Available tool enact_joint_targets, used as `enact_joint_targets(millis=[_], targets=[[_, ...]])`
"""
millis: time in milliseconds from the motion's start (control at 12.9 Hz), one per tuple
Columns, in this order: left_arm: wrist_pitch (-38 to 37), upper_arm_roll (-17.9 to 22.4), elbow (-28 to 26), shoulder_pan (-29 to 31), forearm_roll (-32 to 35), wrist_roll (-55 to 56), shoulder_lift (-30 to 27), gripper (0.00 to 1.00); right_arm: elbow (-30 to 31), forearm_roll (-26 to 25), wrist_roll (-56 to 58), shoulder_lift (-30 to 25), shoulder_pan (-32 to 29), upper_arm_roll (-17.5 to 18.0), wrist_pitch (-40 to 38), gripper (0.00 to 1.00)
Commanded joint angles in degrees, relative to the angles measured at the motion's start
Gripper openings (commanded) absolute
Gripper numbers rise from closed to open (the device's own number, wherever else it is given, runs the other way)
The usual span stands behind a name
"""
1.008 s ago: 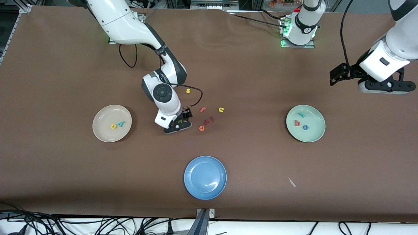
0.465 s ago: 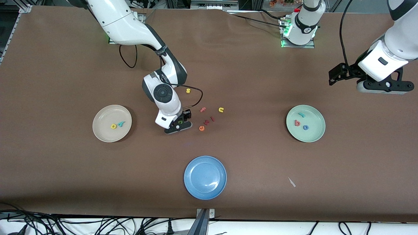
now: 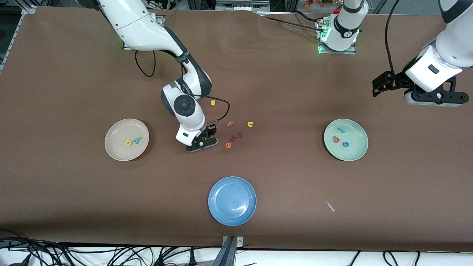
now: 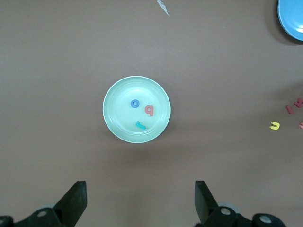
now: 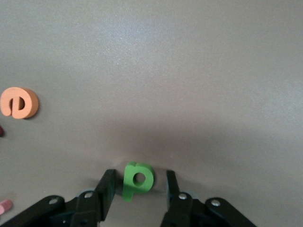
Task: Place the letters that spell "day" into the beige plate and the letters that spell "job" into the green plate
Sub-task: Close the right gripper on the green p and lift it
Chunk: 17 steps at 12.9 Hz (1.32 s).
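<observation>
Green foam "d" (image 5: 138, 180) lies flat on the brown table (image 3: 281, 177), stem across the finger line. Right gripper (image 5: 137, 189) brackets it, jaws narrower than a second ago, small gaps remain, not yet clamped. Left gripper (image 4: 139, 203) spread wide, waiting above the green plate (image 4: 113, 94).

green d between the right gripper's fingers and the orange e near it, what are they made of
Green d: looks like foam or soft plastic, matte; thick flat-cut block with blunt edges and no shine. Orange e: apparently the same, with a dull face and a visibly thick side wall. Which of the two materials cannot be told by look alone.
</observation>
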<state>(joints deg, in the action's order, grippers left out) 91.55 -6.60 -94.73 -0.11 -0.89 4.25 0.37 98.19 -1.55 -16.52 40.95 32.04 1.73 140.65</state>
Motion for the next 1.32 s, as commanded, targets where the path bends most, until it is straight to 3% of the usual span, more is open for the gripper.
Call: enact_joint_targets(millis=[0,465,1008,1241], targets=[[0.21,-0.69,-0.8,0.64,1.6,-1.35,-0.98,1.0,-0.99,0.14,-3.59,0.79,0.47,0.56,-0.37,0.47],[0.21,-0.69,-0.8,0.64,1.6,-1.35,-0.98,1.0,-0.99,0.05,-3.52,0.79,0.83,0.47,-0.2,0.38],[0.21,-0.43,-0.72,0.73,1.6,-1.26,-0.89,1.0,-1.33,0.05,-3.26,0.44,0.74,0.47,-0.55,0.21],[0.21,-1.04,0.16,0.29,1.6,-0.73,-0.63,1.0,-6.59,0.14,-3.17,0.27,0.13,0.38,-10.34,0.2]])
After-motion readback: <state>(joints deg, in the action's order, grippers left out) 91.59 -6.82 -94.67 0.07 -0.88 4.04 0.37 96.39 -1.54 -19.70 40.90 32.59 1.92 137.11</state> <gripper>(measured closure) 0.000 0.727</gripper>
